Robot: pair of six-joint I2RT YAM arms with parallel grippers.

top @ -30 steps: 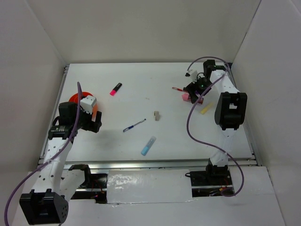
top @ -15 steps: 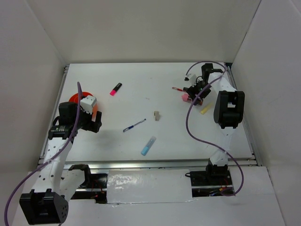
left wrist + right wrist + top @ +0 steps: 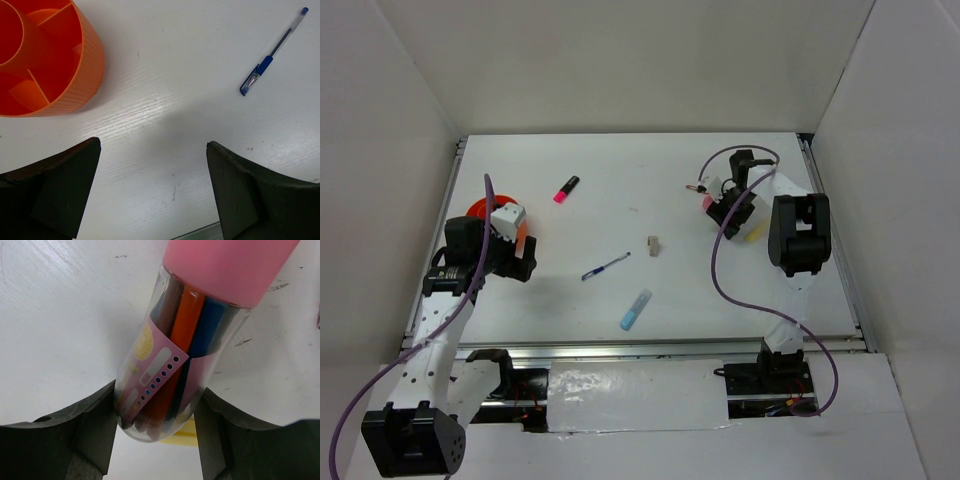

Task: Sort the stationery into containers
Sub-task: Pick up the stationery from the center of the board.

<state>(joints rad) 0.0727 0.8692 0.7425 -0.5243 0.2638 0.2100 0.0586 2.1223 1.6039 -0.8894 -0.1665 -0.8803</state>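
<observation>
**Q.** What is each gripper doing?

**A.** My right gripper [image 3: 157, 415] is closed on a fat tube of coloured pencils. The tube has a clear barrel, a pink cap and coloured pencils inside. My fingers [image 3: 95, 420] press its rounded end from both sides, and the capped end points away from me. A yellow highlighter [image 3: 180, 439] shows just under the gripped end. My left gripper [image 3: 152, 190] is spread wide with only bare table [image 3: 165, 115] between its fingers.

**Q.** Where does everything lie, taking the orange cup [image 3: 480, 210] as reference?

**A.** My left gripper hangs just beside the cup, on its right. The fat tube is well apart from the cup, far across the table to the right. The pink highlighter [image 3: 566, 188] lies near the cup, to the right and farther back. The blue pen [image 3: 606, 266], beige block [image 3: 653, 244] and light blue highlighter [image 3: 636, 310] lie to the right and nearer the arm bases. All are outside the cup, which is split into compartments.
</observation>
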